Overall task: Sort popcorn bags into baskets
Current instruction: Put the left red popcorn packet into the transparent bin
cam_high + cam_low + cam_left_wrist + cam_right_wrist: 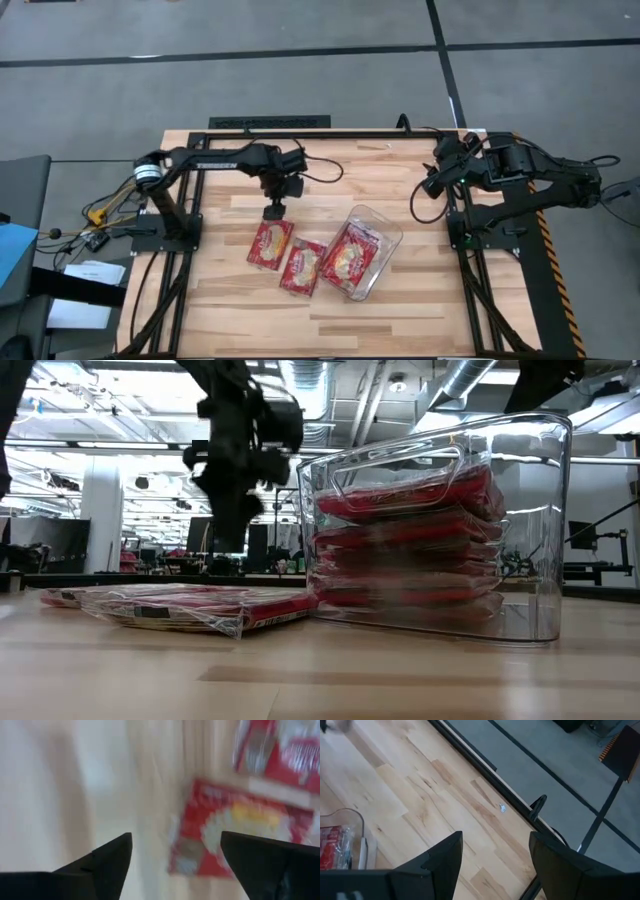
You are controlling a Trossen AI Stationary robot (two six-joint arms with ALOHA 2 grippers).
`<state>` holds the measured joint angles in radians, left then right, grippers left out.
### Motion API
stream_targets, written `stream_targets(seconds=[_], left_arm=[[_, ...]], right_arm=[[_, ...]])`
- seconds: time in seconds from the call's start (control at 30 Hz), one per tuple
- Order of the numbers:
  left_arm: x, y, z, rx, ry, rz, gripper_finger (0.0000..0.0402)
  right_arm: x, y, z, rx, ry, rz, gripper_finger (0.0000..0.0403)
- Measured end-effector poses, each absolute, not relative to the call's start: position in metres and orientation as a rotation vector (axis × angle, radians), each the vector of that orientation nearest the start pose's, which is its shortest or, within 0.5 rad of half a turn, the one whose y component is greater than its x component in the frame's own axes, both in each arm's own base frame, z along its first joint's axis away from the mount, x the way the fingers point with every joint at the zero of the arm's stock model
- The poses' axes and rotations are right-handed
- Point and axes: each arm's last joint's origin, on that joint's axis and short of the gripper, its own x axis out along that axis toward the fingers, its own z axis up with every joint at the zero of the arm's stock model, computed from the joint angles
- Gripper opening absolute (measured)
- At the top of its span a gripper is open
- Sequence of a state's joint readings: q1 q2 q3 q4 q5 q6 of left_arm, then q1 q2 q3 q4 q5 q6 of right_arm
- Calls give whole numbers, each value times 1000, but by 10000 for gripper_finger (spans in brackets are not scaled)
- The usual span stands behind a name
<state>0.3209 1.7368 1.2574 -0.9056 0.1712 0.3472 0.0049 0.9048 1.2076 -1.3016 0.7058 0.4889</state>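
Two red popcorn bags lie flat on the table: one [270, 243] just below my left gripper, another [303, 267] beside it. Both show in the low view as a flat pile [190, 605]. The clear tub [362, 250] holds several red bags stacked inside [405, 550]. My left gripper [273, 210] hovers open above the nearer loose bag [235, 830], touching nothing. My right gripper [432, 183] is open near the table's right edge, away from the bags, over bare wood [492, 857].
Bare wood lies around the bags and toward the near edge. A black frame rail [270, 122] runs along the far edge. Cables and a small clamp [537, 805] sit at the table's far edge by the right arm.
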Motion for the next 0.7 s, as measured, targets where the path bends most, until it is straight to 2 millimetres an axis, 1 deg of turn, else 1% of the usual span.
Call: stream_targets(seconds=[0.1, 0.2, 0.27, 0.4, 0.47, 0.57, 0.7], left_arm=[[309, 99, 191, -228, 1442, -100, 298], [304, 98, 178, -481, 1459, -78, 297], [296, 95, 171, -593, 1471, -20, 296], [272, 83, 165, -623, 1511, 191, 296], [258, 76, 164, -628, 1503, 306, 296], [243, 65, 170, -656, 1376, 435, 296], [225, 50, 174, -742, 1169, 550, 296]], right_arm=[[121, -18, 366, 81, 770, -845, 255], [121, -18, 366, 80, 771, -845, 255], [121, -18, 366, 81, 770, -846, 255], [121, -18, 366, 81, 771, -846, 255], [121, -18, 366, 80, 771, -846, 255], [121, -18, 366, 80, 771, -846, 255], [121, -18, 366, 80, 770, -847, 255]])
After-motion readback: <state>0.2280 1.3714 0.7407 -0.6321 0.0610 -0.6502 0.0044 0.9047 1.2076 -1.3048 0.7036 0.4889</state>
